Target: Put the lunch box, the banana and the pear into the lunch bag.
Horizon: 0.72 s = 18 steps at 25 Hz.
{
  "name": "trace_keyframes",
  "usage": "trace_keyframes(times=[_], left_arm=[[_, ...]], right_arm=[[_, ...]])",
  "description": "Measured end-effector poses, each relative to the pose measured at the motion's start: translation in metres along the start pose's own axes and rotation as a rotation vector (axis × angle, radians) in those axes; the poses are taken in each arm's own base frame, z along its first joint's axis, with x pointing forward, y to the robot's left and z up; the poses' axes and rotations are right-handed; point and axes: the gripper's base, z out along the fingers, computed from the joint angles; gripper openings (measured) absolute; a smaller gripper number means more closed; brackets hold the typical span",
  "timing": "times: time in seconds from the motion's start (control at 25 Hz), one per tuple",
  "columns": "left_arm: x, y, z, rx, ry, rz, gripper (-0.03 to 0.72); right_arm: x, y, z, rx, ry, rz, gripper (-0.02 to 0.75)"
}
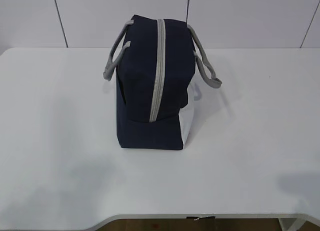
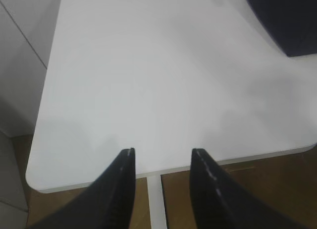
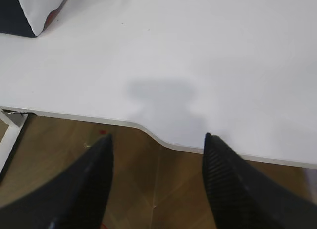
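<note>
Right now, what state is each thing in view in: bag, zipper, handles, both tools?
lunch bag: upright on the table, nothing touching it.
zipper strip: looks closed along its visible length.
handles: hanging out to either side.
left tool: open, empty.
right tool: open, empty.

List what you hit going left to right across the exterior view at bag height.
Bare table → left grey handle → navy body of the lunch bag → grey zipper strip → white side panel → right grey handle → bare table again.
</note>
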Motion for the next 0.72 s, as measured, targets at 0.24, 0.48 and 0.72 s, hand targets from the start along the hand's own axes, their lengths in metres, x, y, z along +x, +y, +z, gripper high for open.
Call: trace_keyframes(times=[0.24,0.48,0.72], left_arm=[[0.0007,-0.0008,-0.0009,-0.083,0.001,-0.047,0.261],[0.0007,-0.0011,-0.0009,-0.121,0.004,-0.068,0.246],[0.0007,-0.0012,-0.0009,-0.124,0.005,-0.070,0.245]], right_arm=[[0.0047,0.0008,-0.0063,0.007,-0.054,-0.001,0.464],[0.0051,0.0008,-0.0068,0.008,-0.059,-0.001,0.464],[0.0051,0.0008,-0.0068,0.008,-0.059,-0.001,0.464]])
